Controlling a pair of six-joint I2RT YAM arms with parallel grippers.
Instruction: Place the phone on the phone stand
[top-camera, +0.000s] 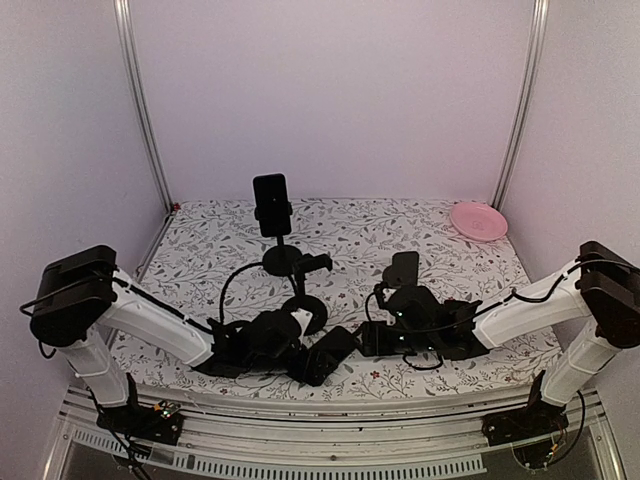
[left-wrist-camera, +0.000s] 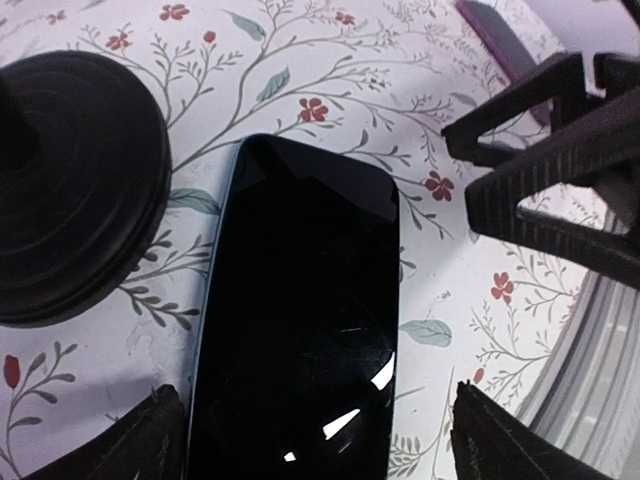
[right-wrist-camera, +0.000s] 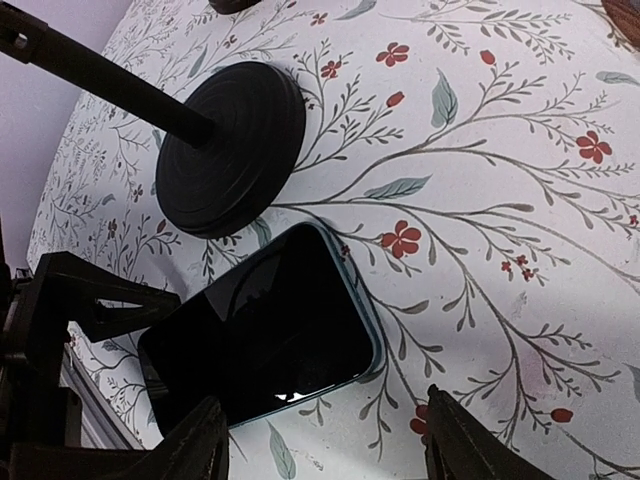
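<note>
The phone (left-wrist-camera: 300, 320) lies flat on the bench (left-wrist-camera: 440, 270), just beside the round base of the phone stand (left-wrist-camera: 70, 180). The jaws of the left gripper (left-wrist-camera: 315, 440) stand wide astride the phone, seemingly clear of it. The right gripper (right-wrist-camera: 325, 445), near that base too, is open and empty.

White-shelled arms (top-camera: 150, 325) with black joints, black ribbed fingers (left-wrist-camera: 500, 445) and looping black cables (top-camera: 232, 280).

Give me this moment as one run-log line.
phone: flat on table, beside stand base | left gripper: open over phone | right gripper: open, near phone | on stand: not yet
</note>
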